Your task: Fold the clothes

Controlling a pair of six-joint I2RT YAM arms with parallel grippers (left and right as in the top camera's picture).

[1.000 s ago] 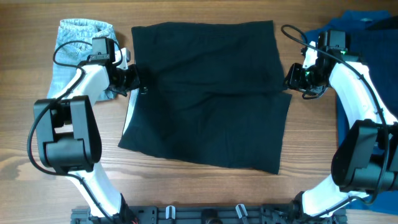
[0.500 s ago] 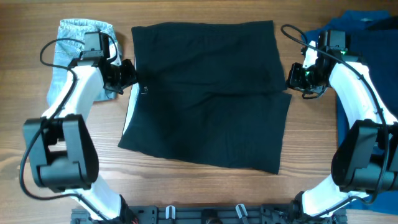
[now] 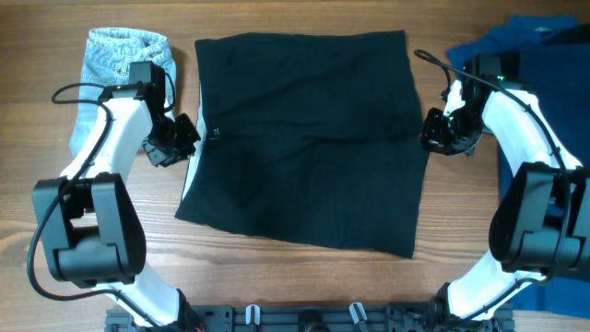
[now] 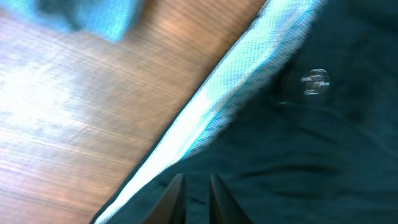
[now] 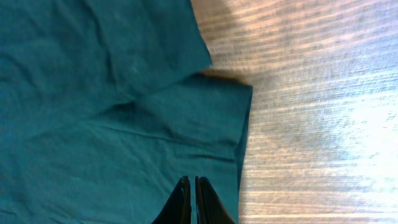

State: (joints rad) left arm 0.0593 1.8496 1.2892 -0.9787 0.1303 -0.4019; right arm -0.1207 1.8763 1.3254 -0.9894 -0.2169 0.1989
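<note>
The black shorts (image 3: 304,138) lie spread flat in the middle of the table (image 3: 37,184), whitish lining (image 4: 236,93) showing along their left edge. Over the last second the left gripper (image 3: 182,138) has slid down that edge, and the right gripper (image 3: 435,131) has moved in to the step in the right edge. Both have narrowed. The left fingers (image 4: 177,190) keep a slim gap over the black fabric, and I cannot tell if cloth is pinched. The right fingers (image 5: 183,196) are pressed together at the hem. Judged from this, 2 side grasps for a fold are being set. A small pale mark (image 4: 314,84) on the shorts is too blurred to read. Light-blue denim (image 3: 115,55) and a dark blue garment (image 3: 544,55) lie at the sides.
</note>
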